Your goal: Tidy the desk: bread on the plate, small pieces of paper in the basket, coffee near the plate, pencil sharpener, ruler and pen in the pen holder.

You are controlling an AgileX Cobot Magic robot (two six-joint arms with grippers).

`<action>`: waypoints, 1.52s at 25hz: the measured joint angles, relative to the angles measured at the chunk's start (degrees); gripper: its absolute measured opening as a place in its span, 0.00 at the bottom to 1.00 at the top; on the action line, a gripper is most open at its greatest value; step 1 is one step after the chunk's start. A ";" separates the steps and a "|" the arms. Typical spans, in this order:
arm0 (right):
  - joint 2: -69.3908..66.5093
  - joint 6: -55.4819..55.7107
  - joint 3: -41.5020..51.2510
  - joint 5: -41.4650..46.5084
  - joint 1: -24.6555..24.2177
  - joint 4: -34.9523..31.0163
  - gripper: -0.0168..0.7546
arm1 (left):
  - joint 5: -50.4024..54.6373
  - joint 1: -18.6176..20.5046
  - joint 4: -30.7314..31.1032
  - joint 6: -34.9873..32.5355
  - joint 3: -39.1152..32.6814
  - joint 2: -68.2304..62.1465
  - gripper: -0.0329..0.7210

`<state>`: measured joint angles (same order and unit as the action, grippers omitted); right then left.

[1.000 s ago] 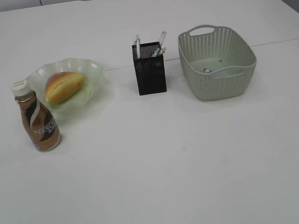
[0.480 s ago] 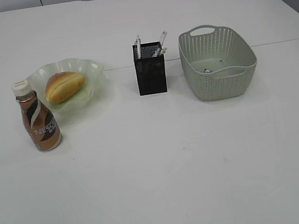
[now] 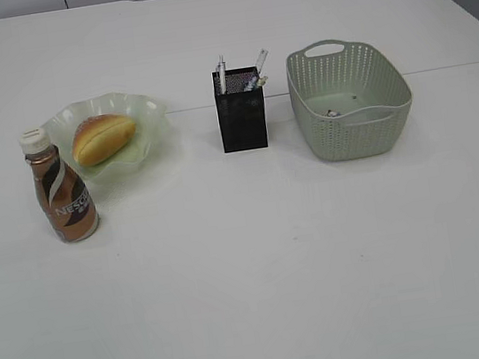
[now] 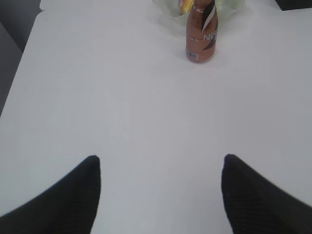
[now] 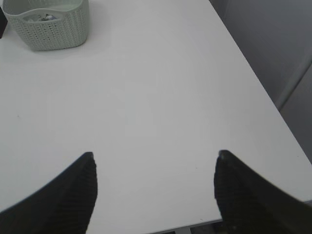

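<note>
The golden bread [image 3: 101,137] lies in the wavy pale green plate [image 3: 145,112]. Just in front of the plate's left side stands the brown coffee bottle [image 3: 61,188] [image 4: 200,33], upright with its white cap on. The black mesh pen holder [image 3: 240,112] holds a pen [image 3: 221,76] and a clear ruler [image 3: 258,62] that stick out of its top. The pencil sharpener is hidden. Small pieces of paper [image 3: 334,113] lie inside the sage-green basket [image 3: 354,135] [image 5: 53,30]. My left gripper [image 4: 161,163] is open over bare desk, well short of the bottle. My right gripper [image 5: 155,158] is open near the desk's right edge.
The white desk [image 3: 259,257] has a seam line running across behind the holder. Its right edge [image 5: 263,92] drops off to a grey floor. Neither arm shows in the exterior view.
</note>
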<state>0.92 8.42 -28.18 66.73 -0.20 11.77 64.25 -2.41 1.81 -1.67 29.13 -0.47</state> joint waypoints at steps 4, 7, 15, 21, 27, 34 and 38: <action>0.00 0.00 0.00 0.00 0.00 0.00 0.77 | 0.00 0.00 0.00 0.00 0.00 0.00 0.79; 0.00 0.00 0.00 0.00 0.00 0.00 0.77 | 0.00 0.00 0.00 0.00 0.00 0.00 0.79; 0.00 0.00 0.00 0.00 0.00 0.00 0.77 | 0.00 0.00 0.00 0.00 0.00 0.00 0.79; 0.00 0.00 0.00 0.00 0.00 0.00 0.77 | 0.00 0.00 0.00 0.00 0.00 0.00 0.79; 0.00 -6.37 0.04 0.00 0.00 -7.44 0.77 | 0.00 0.00 0.00 0.00 0.00 0.00 0.79; 0.00 -8.42 0.26 -0.10 0.00 -9.65 0.77 | 0.00 0.00 0.00 0.00 0.00 0.00 0.79; 0.00 -8.42 0.26 -0.22 0.00 -7.28 0.77 | 0.00 0.00 0.00 0.00 0.00 0.00 0.79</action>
<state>0.92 0.00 -27.91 66.51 -0.20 4.49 64.25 -2.41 1.81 -1.67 29.13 -0.47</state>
